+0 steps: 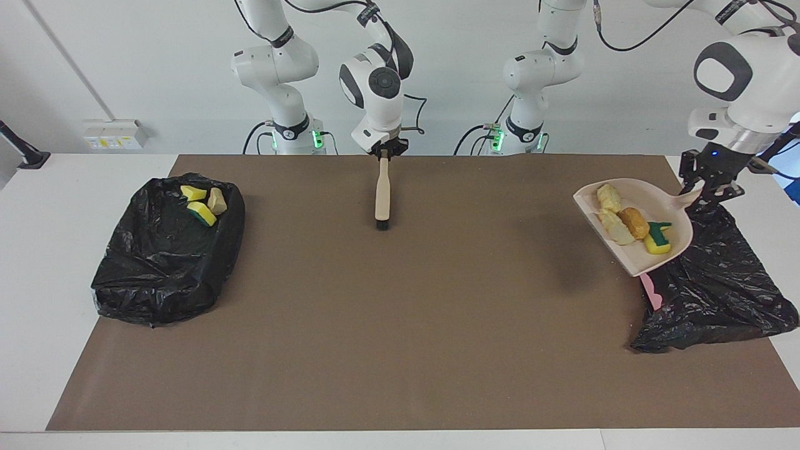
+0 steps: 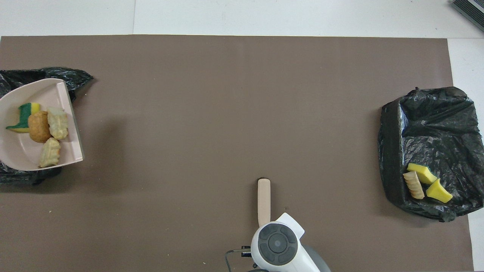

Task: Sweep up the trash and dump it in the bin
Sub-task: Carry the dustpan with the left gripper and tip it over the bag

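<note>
The pale pink dustpan (image 1: 639, 259) (image 2: 18, 153) hangs raised over the edge of the black-bagged bin (image 1: 712, 281) (image 2: 56, 73) at the left arm's end of the table. It carries the trash (image 1: 632, 222) (image 2: 39, 126): tan and orange crumbly chunks and a green-backed yellow sponge scrap. My left gripper (image 1: 709, 187) is shut on the dustpan's handle and is out of the overhead view. My right gripper (image 1: 383, 150) is shut on the wooden brush (image 1: 382, 194) (image 2: 264, 198), which hangs bristles down over the mat's edge nearest the robots.
A second black-bagged bin (image 1: 169, 250) (image 2: 427, 124) sits at the right arm's end, with yellow sponge scraps and a tan chunk (image 2: 421, 177) in it. The brown mat (image 1: 400, 312) covers most of the table. A pink rim (image 1: 650, 290) shows under the first bin's bag.
</note>
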Motion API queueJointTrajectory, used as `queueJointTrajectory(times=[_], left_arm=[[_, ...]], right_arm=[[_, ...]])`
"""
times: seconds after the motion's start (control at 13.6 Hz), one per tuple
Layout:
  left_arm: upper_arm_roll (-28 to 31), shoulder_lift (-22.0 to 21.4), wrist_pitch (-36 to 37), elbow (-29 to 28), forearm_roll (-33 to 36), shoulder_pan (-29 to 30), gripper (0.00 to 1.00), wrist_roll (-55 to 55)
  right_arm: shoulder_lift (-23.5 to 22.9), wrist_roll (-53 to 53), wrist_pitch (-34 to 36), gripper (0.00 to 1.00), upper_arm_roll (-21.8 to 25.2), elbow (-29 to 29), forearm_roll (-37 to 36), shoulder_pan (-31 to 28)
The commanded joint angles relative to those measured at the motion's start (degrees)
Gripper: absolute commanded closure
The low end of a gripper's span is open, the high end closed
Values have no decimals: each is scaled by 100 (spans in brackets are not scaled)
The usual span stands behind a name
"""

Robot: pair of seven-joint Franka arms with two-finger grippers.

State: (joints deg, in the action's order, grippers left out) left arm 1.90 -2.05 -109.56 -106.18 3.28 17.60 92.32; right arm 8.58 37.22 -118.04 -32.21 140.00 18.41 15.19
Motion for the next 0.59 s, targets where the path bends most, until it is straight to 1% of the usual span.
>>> queueJointTrajectory(times=[0.0,0.07,0.15,0.22,0.3,0.37,0.44,0.52], left_arm=[[-76,467,198,851,-3,637,100,355],[-76,643,198,1175,102,718,100,644],[-76,827,180,1431,364,754,100,812],[-67,960,58,1608,836,850,100,857],[-49,1144,-21,1766,1215,877,100,901],[-40,1276,-135,1924,1358,929,100,989],[-32,1303,-267,1961,1499,956,100,1059],[-32,1304,-425,1952,1892,947,100,1060]], right_arm=[[-40,66,-123,100,13,53,119,54],[-75,58,-158,84,13,88,119,54],[-127,49,-167,60,13,89,119,54],[-137,31,-167,28,22,71,110,54],[-145,40,-167,0,13,36,6,72],[-163,23,-167,0,22,-42,-30,72],[-198,-91,-158,0,39,-174,-74,-6],[-207,-118,-167,0,48,-288,-127,-68]])
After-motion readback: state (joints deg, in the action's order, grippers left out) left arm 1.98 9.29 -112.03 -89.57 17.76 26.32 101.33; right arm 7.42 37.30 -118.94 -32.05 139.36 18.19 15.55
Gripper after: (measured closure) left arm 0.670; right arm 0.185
